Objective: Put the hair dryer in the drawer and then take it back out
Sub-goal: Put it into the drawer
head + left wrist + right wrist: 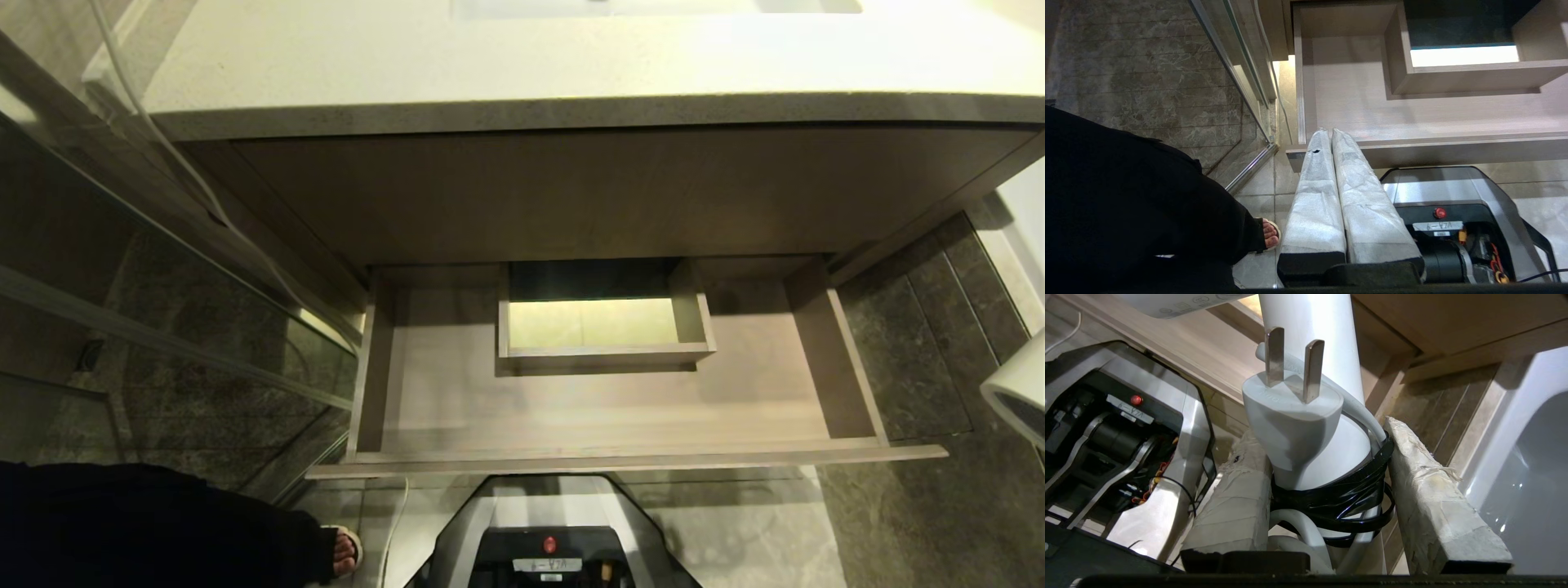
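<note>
The head camera looks steeply down on the open drawer (571, 408). The left wrist camera shares it from lower. The right wrist camera, very close, perhaps faces sideways.

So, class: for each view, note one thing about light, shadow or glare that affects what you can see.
Head view: the boxed hole in the drawer glows yellow-white, and the cabinet shades the drawer's back. Left wrist view: the same hole is blown out white, and the person's dark clothing shows no detail. Right wrist view: the black tape round the hair dryer shines, and so does the plug.
</note>
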{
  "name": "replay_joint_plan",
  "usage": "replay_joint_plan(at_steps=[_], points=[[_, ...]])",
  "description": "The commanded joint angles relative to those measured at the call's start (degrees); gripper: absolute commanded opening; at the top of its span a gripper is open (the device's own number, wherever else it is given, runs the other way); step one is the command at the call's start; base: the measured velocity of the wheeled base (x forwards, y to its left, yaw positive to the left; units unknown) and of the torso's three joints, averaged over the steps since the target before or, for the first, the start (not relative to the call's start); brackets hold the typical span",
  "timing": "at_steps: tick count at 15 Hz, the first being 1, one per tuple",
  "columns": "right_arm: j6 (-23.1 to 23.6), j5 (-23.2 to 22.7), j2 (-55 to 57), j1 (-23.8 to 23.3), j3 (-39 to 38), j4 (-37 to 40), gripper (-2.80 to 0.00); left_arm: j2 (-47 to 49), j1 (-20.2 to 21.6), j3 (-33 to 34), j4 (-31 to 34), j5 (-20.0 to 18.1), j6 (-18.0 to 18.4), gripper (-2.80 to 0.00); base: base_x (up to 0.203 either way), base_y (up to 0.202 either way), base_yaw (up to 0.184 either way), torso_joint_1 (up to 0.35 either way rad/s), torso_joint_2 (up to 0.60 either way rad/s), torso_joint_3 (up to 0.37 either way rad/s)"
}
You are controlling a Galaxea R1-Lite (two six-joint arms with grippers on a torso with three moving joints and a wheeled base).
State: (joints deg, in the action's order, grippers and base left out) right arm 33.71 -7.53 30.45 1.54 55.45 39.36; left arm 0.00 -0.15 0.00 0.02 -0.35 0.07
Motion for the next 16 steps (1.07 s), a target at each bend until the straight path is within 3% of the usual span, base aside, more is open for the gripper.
replay_joint_plan(at_steps=[1, 13, 16], points=[[0.1, 0.1, 0.1, 0.0, -0.3, 0.2, -2.8, 0.0, 0.0, 0.0, 0.0, 0.0, 0.0, -2.8, 0.0, 0.0, 0.0, -0.238, 0.39, 0.149], [0.2, 0.2, 4.4, -0.1, -3.0, -7.1, -2.8, 0.0, 0.0, 0.0, 0.0, 0.0, 0.0, -2.8, 0.0, 0.0, 0.0, -0.323, 0.49, 0.164], [0.2, 4.7, 11.7, -0.3, -0.2, -7.3, -2.8, 0.0, 0.0, 0.1, 0.0, 0.0, 0.0, -2.8, 0.0, 0.0, 0.0, -0.07, 0.42, 0.334]])
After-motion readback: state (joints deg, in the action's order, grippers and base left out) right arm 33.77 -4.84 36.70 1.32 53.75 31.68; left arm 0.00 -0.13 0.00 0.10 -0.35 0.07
